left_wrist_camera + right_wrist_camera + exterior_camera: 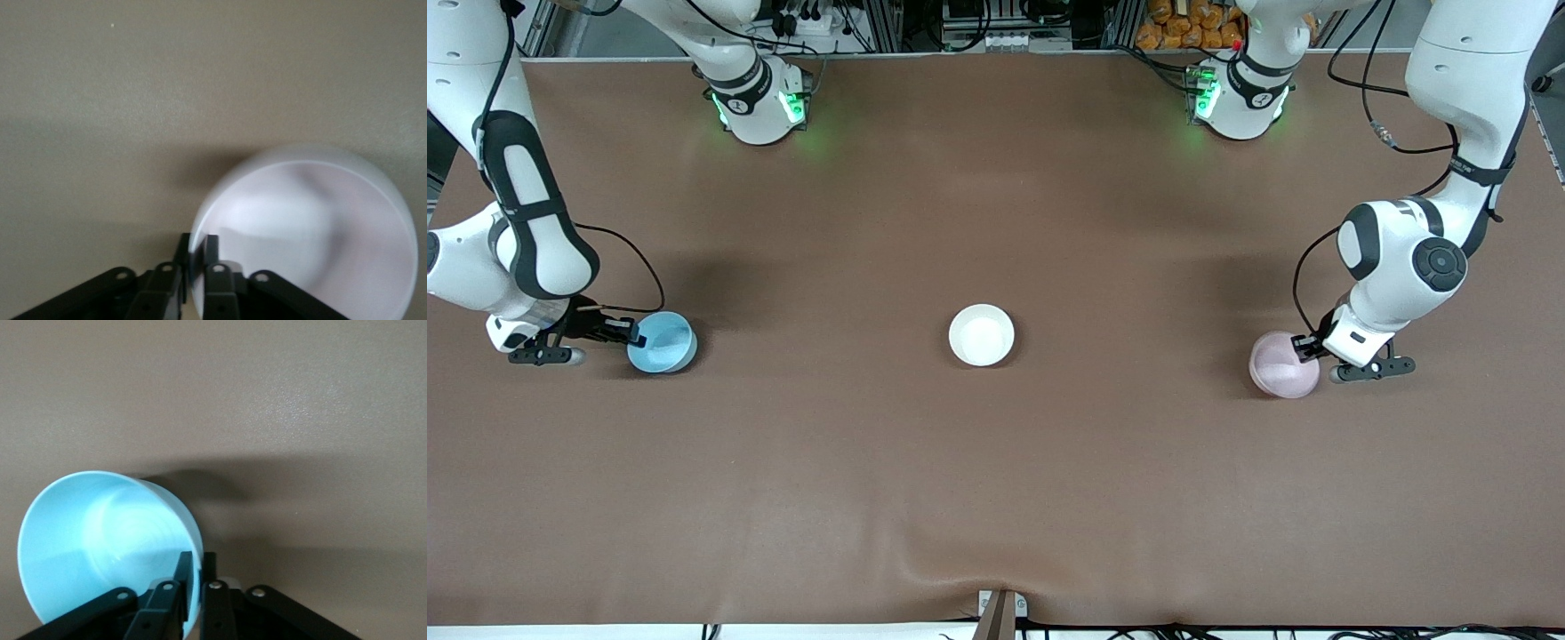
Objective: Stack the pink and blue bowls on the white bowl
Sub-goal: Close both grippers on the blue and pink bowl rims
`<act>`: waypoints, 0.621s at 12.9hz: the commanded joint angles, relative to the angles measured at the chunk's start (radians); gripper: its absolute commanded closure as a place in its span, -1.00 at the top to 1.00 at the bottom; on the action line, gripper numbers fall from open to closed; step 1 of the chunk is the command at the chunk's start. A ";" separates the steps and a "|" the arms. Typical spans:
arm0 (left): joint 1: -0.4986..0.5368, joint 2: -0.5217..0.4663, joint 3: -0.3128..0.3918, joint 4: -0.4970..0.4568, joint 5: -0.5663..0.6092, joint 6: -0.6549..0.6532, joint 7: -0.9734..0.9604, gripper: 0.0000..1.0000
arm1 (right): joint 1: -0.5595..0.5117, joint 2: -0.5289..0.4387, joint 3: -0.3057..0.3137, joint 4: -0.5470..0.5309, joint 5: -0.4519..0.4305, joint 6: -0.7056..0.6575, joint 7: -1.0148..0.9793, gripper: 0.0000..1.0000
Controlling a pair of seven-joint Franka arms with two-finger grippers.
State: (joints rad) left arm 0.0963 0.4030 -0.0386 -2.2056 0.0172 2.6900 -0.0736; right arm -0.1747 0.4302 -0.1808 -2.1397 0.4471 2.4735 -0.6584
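At the right arm's end of the bench (996, 498), the right hand (633, 336) is down low at the blue bowl (662, 342). Its fingers (208, 570) are clenched on the bowl's rim, one inside the wall and one outside, as the right wrist view shows plainly. The blue bowl sits tilted in that view, its pale inside turned toward the camera, with its shadow lying on the brown cover beside it. The grip is on the part of the rim that faces the right arm's end of the bench.

In the middle of the bench stands the white bowl (982, 335), upright and open side up, alone, well apart from both other bowls and from both hands. It lies roughly in line with them, between the two.

At the left arm's end, the pink bowl (1283, 364) lies a little nearer to the front camera than the white bowl. The left hand (1309, 348) is at its rim on the side facing the left arm's end of the bench. In the left wrist view its fingers (211, 248) are clenched on the pink bowl's thin wall, one on each face of it. The bowl looks blurred and tipped there, so whether it rests on the bench or is just off it cannot be told.
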 commanded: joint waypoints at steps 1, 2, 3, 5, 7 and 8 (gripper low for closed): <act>-0.003 -0.041 -0.004 0.001 0.018 0.002 0.000 -1.00 | -0.014 0.007 0.009 0.012 0.038 0.007 -0.069 -0.86; -0.009 -0.068 -0.020 0.000 0.018 -0.013 0.000 -1.00 | -0.014 0.007 0.009 0.018 0.038 -0.001 -0.066 -1.00; -0.009 -0.094 -0.041 0.007 0.018 -0.059 -0.003 -1.00 | -0.016 0.004 0.008 0.029 0.038 -0.031 -0.066 -1.00; -0.009 -0.147 -0.084 0.036 0.018 -0.154 -0.020 -1.00 | -0.031 0.004 0.001 0.069 0.036 -0.115 -0.069 -1.00; -0.009 -0.182 -0.148 0.067 0.009 -0.238 -0.076 -1.00 | -0.032 0.004 -0.008 0.090 0.036 -0.155 -0.070 -1.00; -0.009 -0.184 -0.194 0.096 0.007 -0.283 -0.130 -1.00 | -0.031 0.002 -0.011 0.092 0.036 -0.159 -0.070 -1.00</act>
State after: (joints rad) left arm 0.0875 0.2505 -0.1724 -2.1399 0.0172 2.4874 -0.1279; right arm -0.1861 0.4302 -0.1938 -2.0701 0.4518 2.3444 -0.6922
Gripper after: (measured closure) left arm 0.969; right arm 0.978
